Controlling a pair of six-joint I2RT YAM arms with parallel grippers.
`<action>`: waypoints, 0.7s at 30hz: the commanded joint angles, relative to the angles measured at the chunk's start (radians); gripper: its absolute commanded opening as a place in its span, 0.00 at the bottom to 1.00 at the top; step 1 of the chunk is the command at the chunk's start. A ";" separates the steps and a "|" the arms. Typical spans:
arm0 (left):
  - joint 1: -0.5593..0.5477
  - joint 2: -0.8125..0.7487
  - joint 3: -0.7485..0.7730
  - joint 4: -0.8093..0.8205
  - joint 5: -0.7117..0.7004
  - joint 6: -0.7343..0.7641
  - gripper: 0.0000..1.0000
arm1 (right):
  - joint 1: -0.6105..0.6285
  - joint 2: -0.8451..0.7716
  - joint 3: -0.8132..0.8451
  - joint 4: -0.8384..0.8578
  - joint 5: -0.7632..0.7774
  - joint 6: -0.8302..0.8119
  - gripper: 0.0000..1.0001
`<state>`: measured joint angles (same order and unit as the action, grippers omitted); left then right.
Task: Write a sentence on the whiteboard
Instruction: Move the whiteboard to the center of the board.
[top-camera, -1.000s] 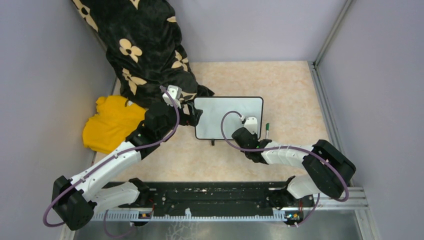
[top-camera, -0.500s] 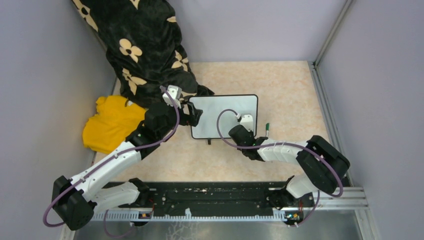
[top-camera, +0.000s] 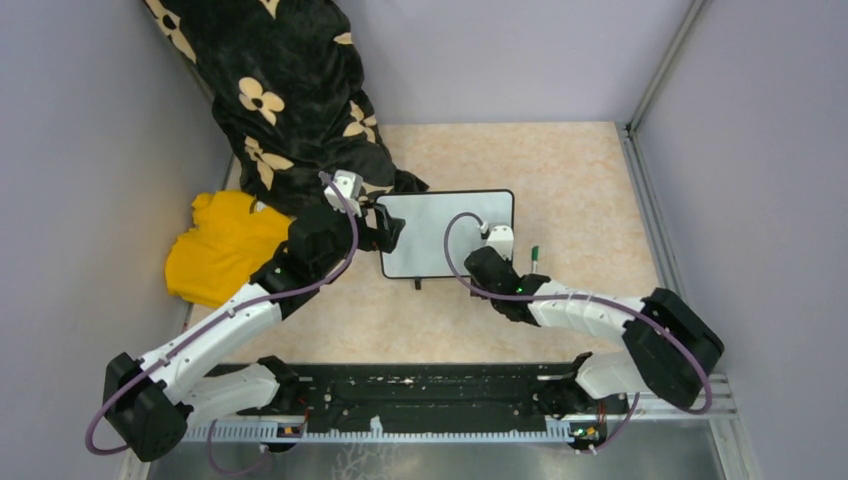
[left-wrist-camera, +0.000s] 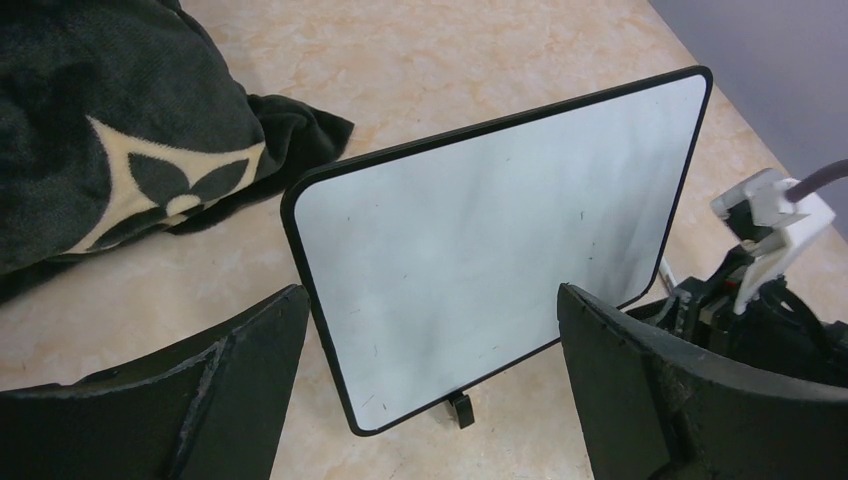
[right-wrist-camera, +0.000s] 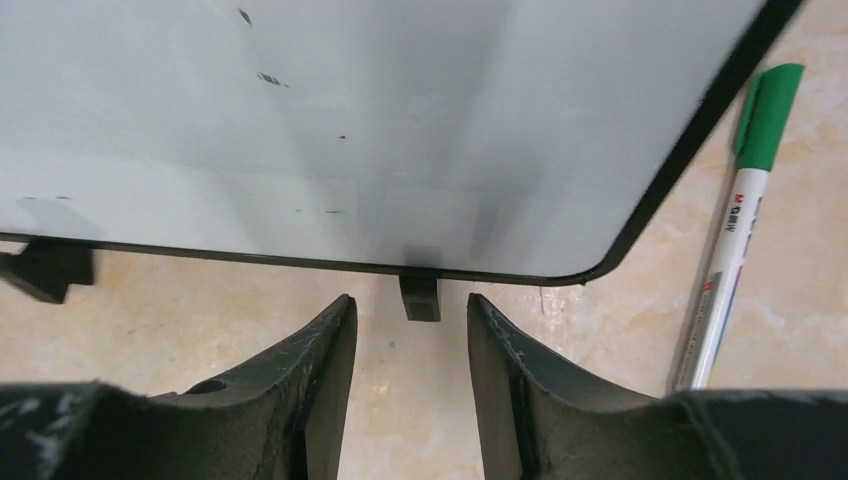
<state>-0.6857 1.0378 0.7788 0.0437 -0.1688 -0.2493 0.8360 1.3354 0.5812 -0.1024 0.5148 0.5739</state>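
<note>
Glossy whiteboard (left-wrist-camera: 480, 250), fuzzy cloth blanket (left-wrist-camera: 100, 120), smooth plastic marker (right-wrist-camera: 735, 230), matt stone-look tabletop (left-wrist-camera: 430, 60)

We see the whiteboard (top-camera: 445, 235) has slid slightly toward the left of the overhead frame. The right gripper (right-wrist-camera: 410, 315) has parted its jaws (nothing between them), and the right arm (top-camera: 600, 312) has swung its elbow toward the lower right.

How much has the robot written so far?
Nothing done yet: the whiteboard is blank. The green marker lies capped beside it, and the right fingers hang open by the board's foot, holding nothing. Left to do: grab the marker, uncap it and write.
</note>
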 joint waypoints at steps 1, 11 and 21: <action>-0.004 -0.036 -0.007 0.014 -0.014 0.014 0.99 | 0.018 -0.169 -0.017 -0.057 -0.006 0.040 0.44; -0.004 -0.104 -0.028 0.047 -0.007 0.022 0.99 | 0.016 -0.597 -0.068 -0.131 0.186 -0.093 0.71; -0.004 -0.140 -0.059 0.091 -0.014 0.004 0.99 | -0.228 -0.419 0.118 -0.167 0.131 -0.017 0.74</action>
<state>-0.6857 0.9192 0.7410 0.0788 -0.1734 -0.2417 0.7212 0.8448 0.5900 -0.2462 0.6674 0.5018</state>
